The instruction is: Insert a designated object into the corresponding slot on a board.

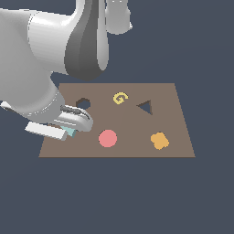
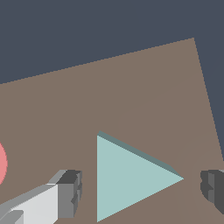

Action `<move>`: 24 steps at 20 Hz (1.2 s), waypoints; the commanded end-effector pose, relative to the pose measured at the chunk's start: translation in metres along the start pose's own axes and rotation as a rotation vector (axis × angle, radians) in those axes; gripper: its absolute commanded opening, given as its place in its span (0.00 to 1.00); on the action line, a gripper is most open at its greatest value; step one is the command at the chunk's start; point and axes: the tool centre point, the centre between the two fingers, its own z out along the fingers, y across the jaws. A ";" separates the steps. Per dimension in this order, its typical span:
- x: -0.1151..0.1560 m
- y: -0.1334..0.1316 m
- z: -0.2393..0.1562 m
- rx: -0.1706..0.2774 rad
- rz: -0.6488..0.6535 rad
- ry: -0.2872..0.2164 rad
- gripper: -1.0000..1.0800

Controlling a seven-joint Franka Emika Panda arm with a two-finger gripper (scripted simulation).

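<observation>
The light-teal triangular block [image 2: 127, 175] lies flat on the brown board [image 2: 144, 87], near the board's front corner on the exterior view's left. Only a sliver of the block [image 1: 71, 132] shows there, under the hand. My gripper [image 2: 142, 190] is low over it and open. One finger [image 2: 70, 194] stands on each side of the block, with a gap on both sides. In the exterior view the gripper [image 1: 68, 131] is plainly visible at the board's front left. The dark triangular slot [image 1: 146, 108] is in the board [image 1: 137, 132], toward the far right of it.
A pink disc [image 1: 108, 138] lies next to the gripper and shows at the wrist view's edge [image 2: 2, 164]. An orange clover piece [image 1: 159, 140], a yellow G-shaped piece [image 1: 120, 97] and a dark hexagonal hole [image 1: 83, 103] are also on the board. The arm's links loom over the board's left.
</observation>
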 end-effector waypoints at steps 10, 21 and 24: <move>0.000 0.000 0.020 0.000 0.000 0.000 0.00; 0.001 0.000 0.019 0.000 0.000 0.001 0.00; 0.001 -0.002 0.019 0.000 -0.009 0.001 0.00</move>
